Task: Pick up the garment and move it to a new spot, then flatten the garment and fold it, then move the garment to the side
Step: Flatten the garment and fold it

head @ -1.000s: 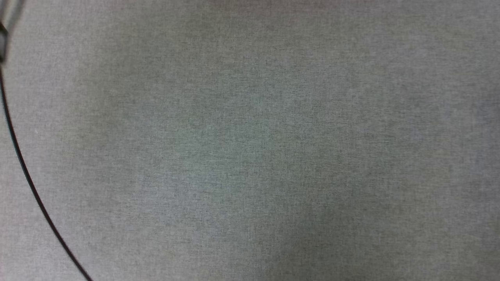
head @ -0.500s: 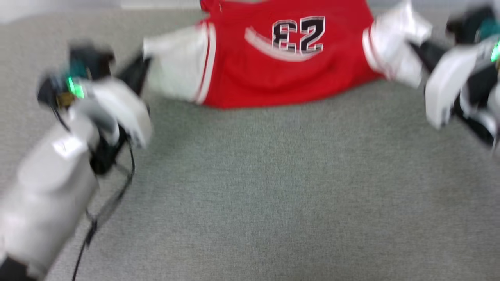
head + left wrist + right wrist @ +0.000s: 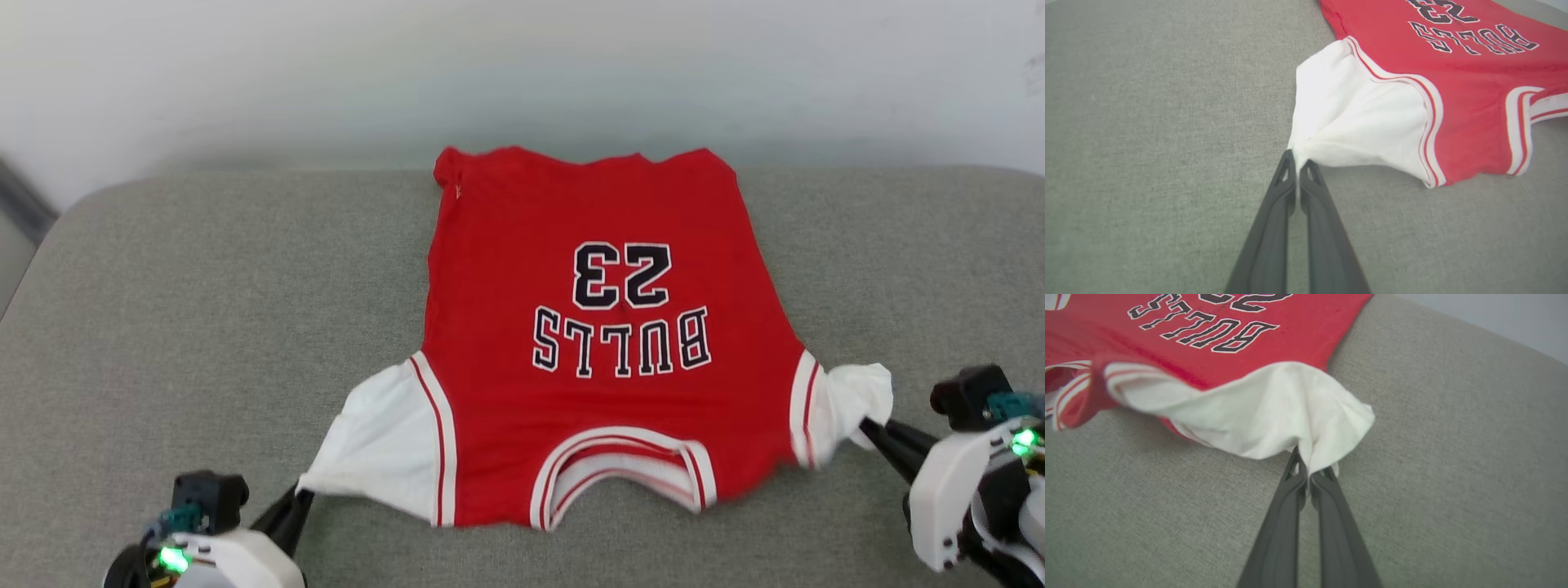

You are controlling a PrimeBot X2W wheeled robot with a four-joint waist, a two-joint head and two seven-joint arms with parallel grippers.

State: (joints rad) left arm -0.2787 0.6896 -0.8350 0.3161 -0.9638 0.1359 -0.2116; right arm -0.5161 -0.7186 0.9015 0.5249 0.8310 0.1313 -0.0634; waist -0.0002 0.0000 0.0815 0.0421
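Since half a second ago the head camera has tilted up, and the garment point(image 3: 604, 343), then bunched with only its number showing, now lies spread out, lettering up, on the grey cushion point(image 3: 204, 310). Its collar is toward the near edge and its hem toward the far edge by the pale wall point(image 3: 522, 73). The left gripper point(image 3: 300, 494), at the near left, is clenched on the tip of the left sleeve point(image 3: 384, 449), drawing it to a point. The right gripper point(image 3: 867, 426), at the near right, is clenched on the crumpled right sleeve point(image 3: 853, 400), which is raised a little off the cushion.
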